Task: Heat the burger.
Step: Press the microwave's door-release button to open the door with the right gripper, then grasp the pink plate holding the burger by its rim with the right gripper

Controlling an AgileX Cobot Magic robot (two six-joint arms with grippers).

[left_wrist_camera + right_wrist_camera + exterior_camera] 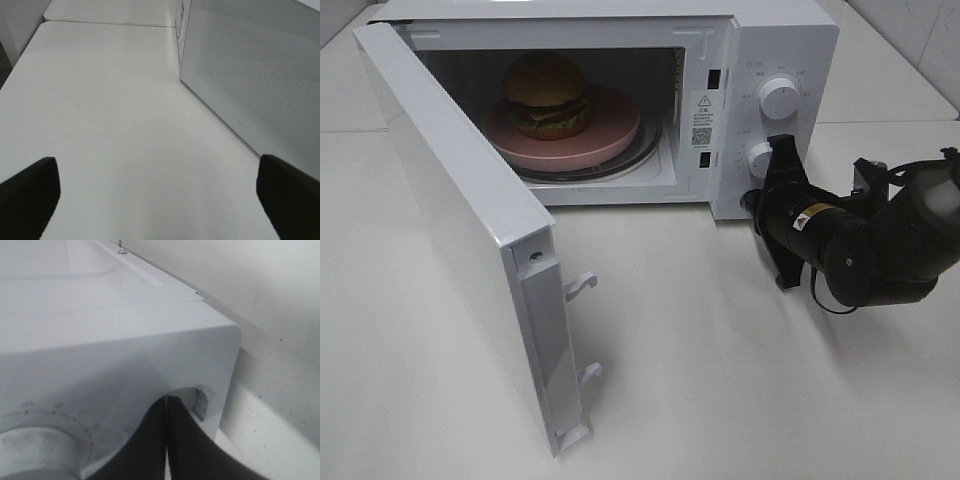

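- The microwave stands on the desk with its door swung wide towards the front. I judge closing the door to be the step in hand.
- The left gripper hangs outside that door, beside its outer face, jaws spread wide and holding nothing. To close the door well, it should push flat on the panel near the free edge, so that the two latch hooks go straight into the front of the microwave.
- The right gripper is pinched shut on nothing, just beside the lower knob at the microwave's front right corner. I cannot tell whether it touches. Turning the knob should wait until the door has latched.
- The burger sits on a pink plate inside the microwave, well clear of the door's path.
- Count: one microwave, one door, two latch hooks, two knobs (the upper knob above the lower), one burger, one plate, two grippers.
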